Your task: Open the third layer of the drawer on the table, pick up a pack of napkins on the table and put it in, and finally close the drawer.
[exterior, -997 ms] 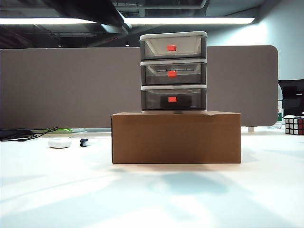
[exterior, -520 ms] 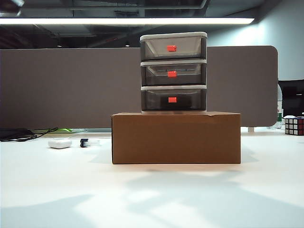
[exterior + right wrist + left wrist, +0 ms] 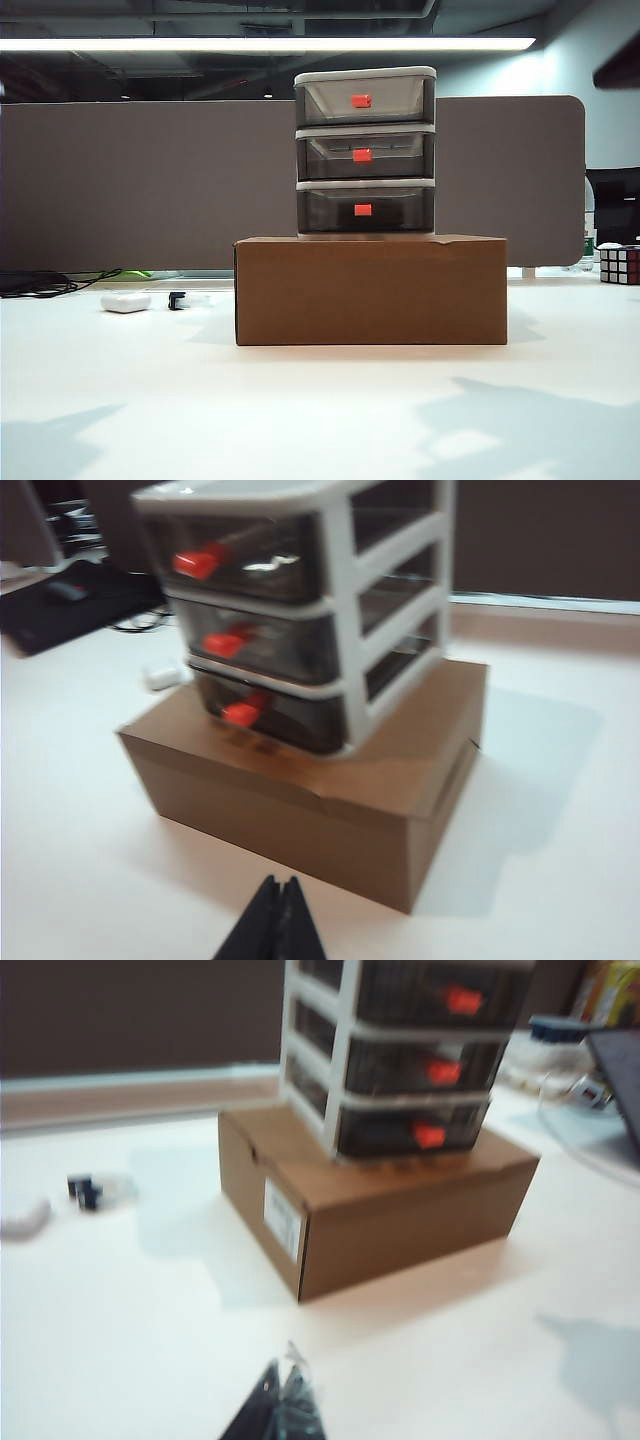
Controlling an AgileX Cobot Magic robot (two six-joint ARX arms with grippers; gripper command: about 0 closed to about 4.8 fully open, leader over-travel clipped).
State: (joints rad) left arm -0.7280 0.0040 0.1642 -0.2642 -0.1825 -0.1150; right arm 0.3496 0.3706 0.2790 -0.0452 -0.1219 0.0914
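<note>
the drawer (image 3: 365, 152) stands on the cardboard box (image 3: 370, 290), which sits mid-worktop (image 3: 320, 410); the third layer (image 3: 365, 209) lies lowest, just above the box. a white case (image 3: 126, 301) and a small clip (image 3: 178, 299) lie near the left edge, a puzzle cube (image 3: 620, 264) at the right edge.

Office: grey desk partition (image 3: 150, 185), ceiling striplight (image 3: 270, 44).

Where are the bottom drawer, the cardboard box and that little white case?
Bottom drawer (image 3: 364, 209): exterior view, on its red-orange handle.
Cardboard box (image 3: 370, 292): exterior view, middle of its front face.
White case (image 3: 125, 301): exterior view, on its rounded top, left of the box.
</note>
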